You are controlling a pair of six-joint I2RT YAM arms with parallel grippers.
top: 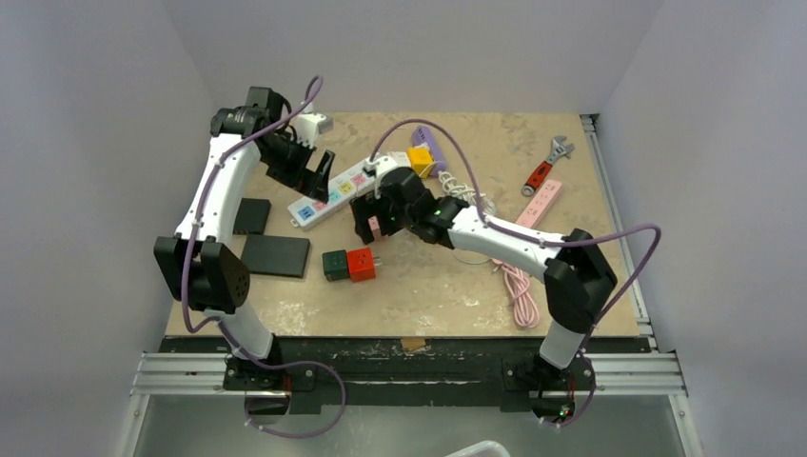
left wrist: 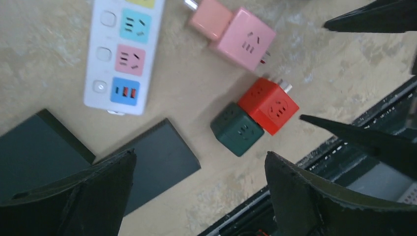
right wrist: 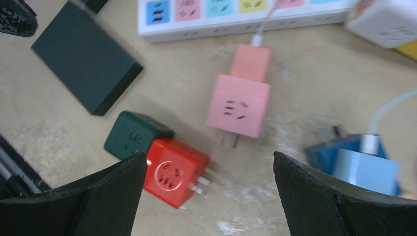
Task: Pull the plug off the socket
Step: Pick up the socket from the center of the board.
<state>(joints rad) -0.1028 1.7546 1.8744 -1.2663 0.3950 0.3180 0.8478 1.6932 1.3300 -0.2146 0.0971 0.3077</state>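
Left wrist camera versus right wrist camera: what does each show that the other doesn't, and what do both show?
Only the left wrist view shows round switch buttons on the power strip. Only the right wrist view shows a blue plug and a white cube. Both show the power strip, the pink cube with its peach plug, the red cube, the green cube and a black block.

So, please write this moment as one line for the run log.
left gripper: open, empty | right gripper: open, empty, over pink plastic cube socket | salmon square plug: joined to cube
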